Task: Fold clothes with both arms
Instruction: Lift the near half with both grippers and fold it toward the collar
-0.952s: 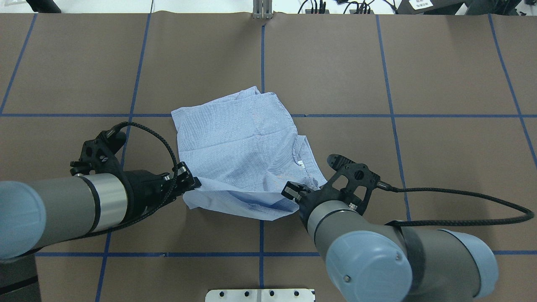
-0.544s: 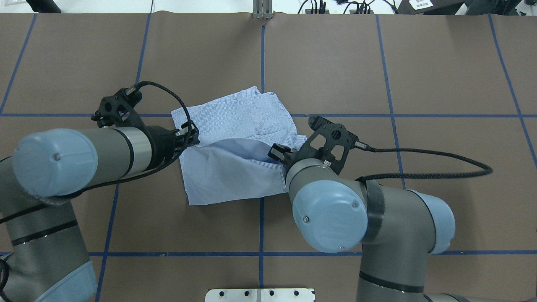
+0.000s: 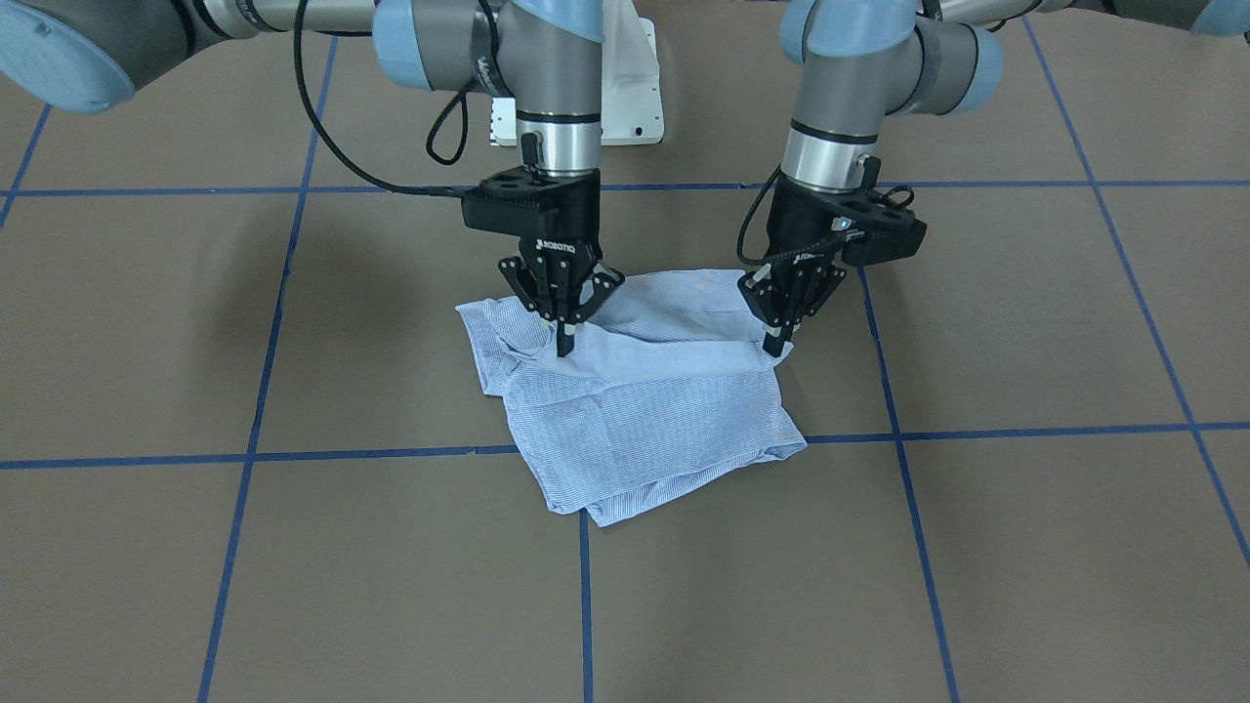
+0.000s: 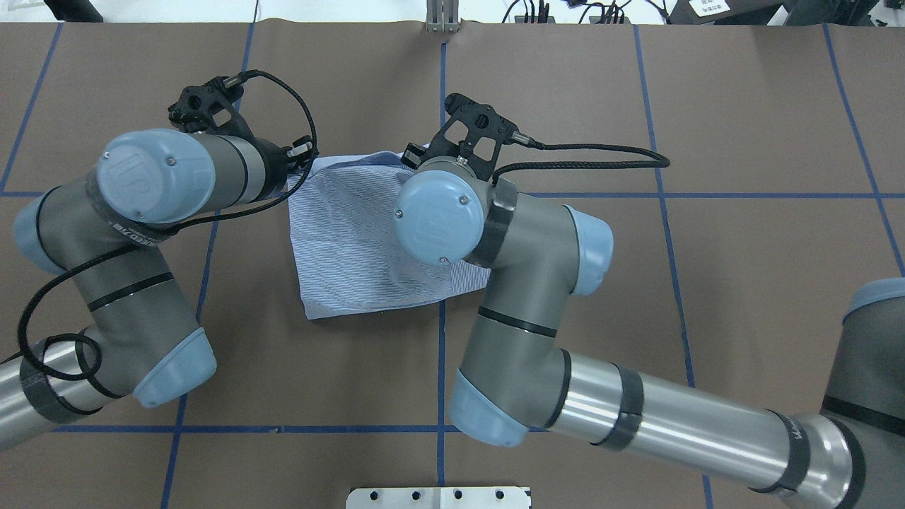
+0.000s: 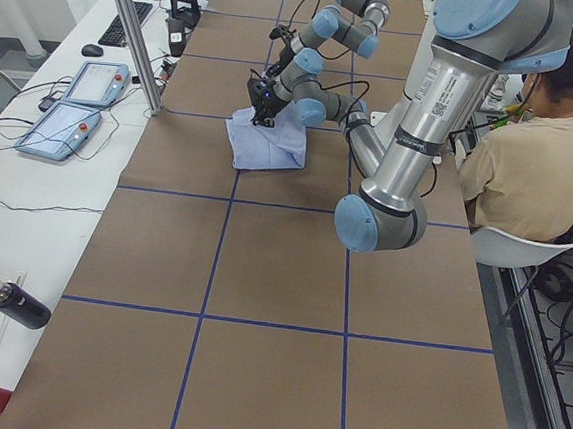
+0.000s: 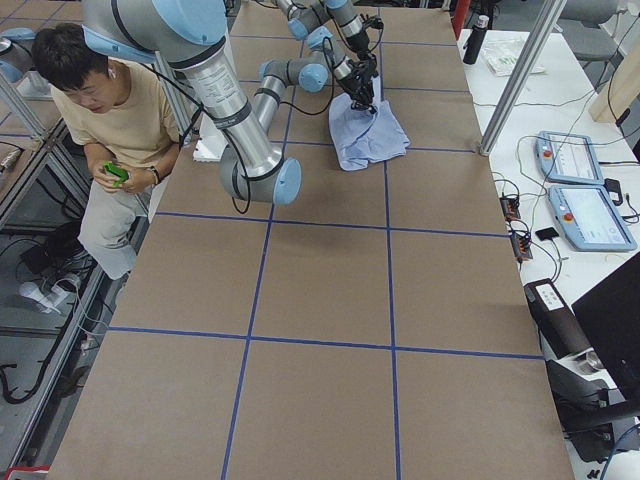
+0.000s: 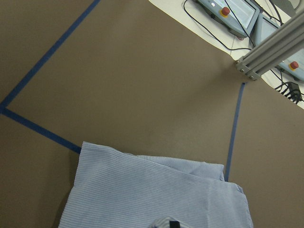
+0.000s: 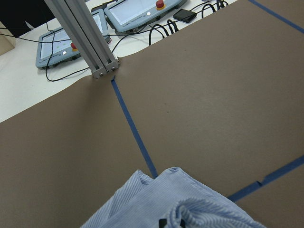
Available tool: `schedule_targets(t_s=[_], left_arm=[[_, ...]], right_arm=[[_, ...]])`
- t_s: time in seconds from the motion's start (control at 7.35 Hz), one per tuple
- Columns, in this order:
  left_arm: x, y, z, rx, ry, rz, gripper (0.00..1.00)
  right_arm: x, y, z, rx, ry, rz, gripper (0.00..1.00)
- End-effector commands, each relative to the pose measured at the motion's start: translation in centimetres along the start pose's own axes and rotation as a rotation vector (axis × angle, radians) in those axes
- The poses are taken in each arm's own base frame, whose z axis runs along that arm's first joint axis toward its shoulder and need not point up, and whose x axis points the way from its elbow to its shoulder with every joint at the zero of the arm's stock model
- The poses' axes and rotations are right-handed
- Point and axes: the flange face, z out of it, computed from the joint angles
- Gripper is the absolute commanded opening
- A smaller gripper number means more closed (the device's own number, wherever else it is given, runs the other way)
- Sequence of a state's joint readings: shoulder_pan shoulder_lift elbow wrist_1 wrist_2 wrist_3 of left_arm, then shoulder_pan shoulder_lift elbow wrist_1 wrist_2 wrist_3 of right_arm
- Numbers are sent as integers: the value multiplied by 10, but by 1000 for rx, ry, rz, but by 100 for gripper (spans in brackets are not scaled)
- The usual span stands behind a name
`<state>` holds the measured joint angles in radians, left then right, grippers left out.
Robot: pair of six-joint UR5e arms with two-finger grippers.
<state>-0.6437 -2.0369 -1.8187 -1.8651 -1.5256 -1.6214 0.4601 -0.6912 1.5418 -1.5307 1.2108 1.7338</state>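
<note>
The left claw [image 3: 778,340] and right claw [image 3: 564,344], each pinching a corner, are sweeping the hem of the shirt [image 3: 645,420] over to its far edge; the hem is still up in the air, not yet ready for release

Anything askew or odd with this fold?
The shirt lies skewed to the blue tape lines, and its collar end pokes out past the layer held by the left gripper and right gripper. Nothing looks torn.
</note>
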Motion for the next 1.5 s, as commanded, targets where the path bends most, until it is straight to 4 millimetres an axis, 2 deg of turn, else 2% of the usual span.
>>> schedule_targets(t_s=[0.0,0.27,0.41,0.54,0.68,0.82,0.95,1.09,1.22,1.36], left_arm=[[-9,-2,46,10,-39,25,0],[-16,-1,82,24,-46,39,0],[-19,-1,94,24,-57,47,0],[-21,-1,98,22,-52,71,0],[-21,-1,98,21,-48,82,0],[-20,-2,97,22,-45,82,0],[-20,-5,97,26,-45,107,31],[-18,-15,92,28,-41,249,99],[-17,-39,83,10,-29,294,100],[-15,-57,67,-79,9,347,100]], right_arm=[[-33,-9,56,7,17,-19,0],[-26,-6,81,-7,34,-43,0],[-24,-4,86,-15,39,-62,0],[-18,0,97,-17,59,-72,0],[-17,1,101,-20,57,-85,0],[-15,2,104,-21,63,-103,39],[-16,3,103,-42,62,-166,99],[-29,-13,95,-66,45,-165,100],[-42,-39,86,-161,31,-137,100],[-45,-50,79,-216,21,-141,100]])
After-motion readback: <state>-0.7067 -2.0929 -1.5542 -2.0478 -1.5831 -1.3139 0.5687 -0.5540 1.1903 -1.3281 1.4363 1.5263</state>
